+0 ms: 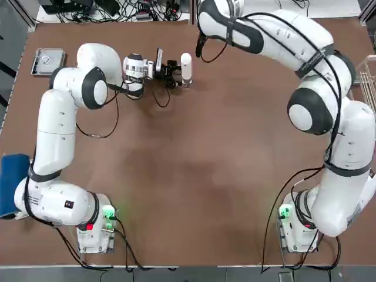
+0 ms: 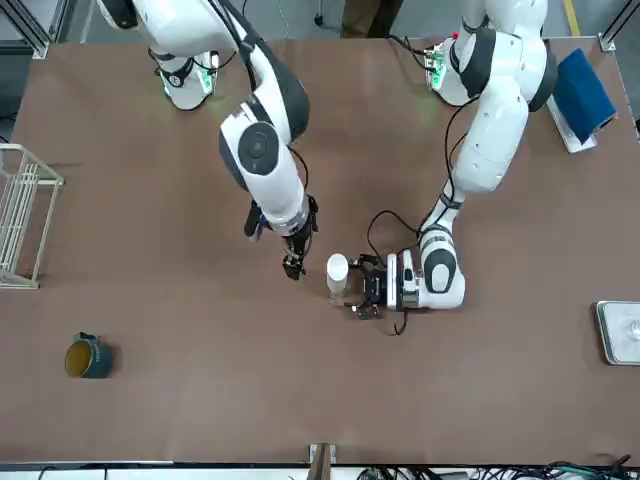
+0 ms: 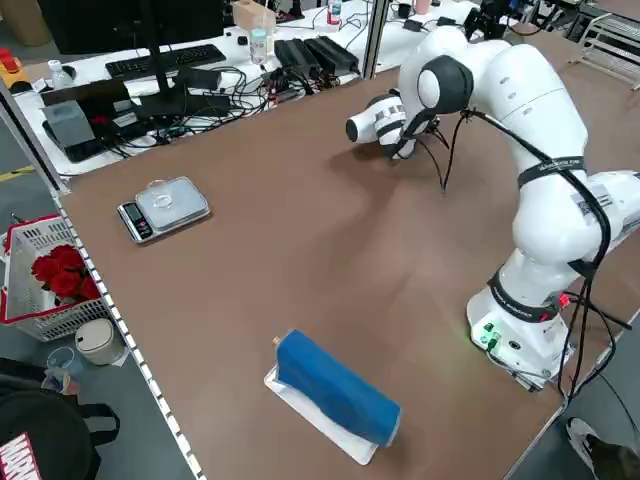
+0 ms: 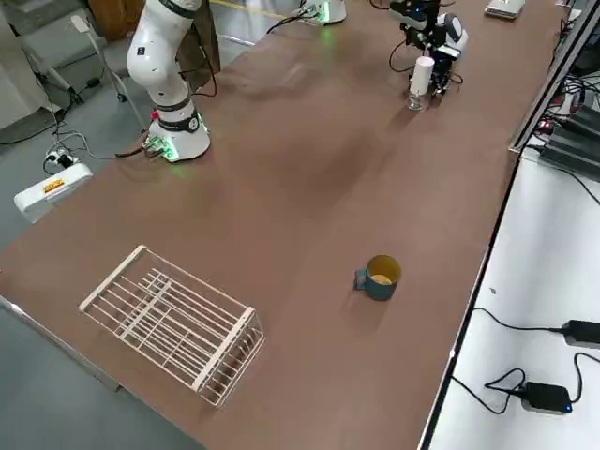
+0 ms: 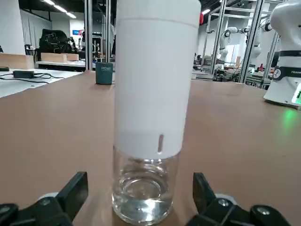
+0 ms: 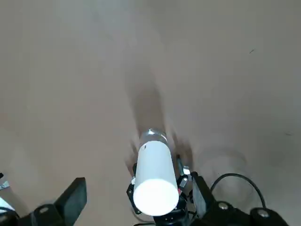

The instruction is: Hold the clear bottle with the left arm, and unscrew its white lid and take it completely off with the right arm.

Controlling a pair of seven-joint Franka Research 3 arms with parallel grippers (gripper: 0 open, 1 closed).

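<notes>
Clear bottle point(image 5: 145, 197): slim, colourless, see-through cylinder standing upright on the brown table point(image 1: 194, 176), far from the arms' bases and about midway across; only its lower part shows under the cap.
White lid point(image 5: 155, 75): plain white, long cylinder, slightly wider than the glass, still seated on the bottle and covering most of its height; a small grey mark sits near its lower edge.
Left gripper point(image 1: 176, 74): lying low and level at the bottle, fingers spread to either side of the glass base, not touching it in the left wrist view.
Right gripper point(image 2: 293, 266): pointing down, just beside the lid and above the table; fingers spread wide, holding nothing, with the lid's round top point(image 6: 155, 193) between them in the right wrist view.
Teal mug point(image 2: 88, 357): well apart from the bottle, near the table's far edge.
Wire rack point(image 4: 173, 323): at the right arm's side of the table.
</notes>
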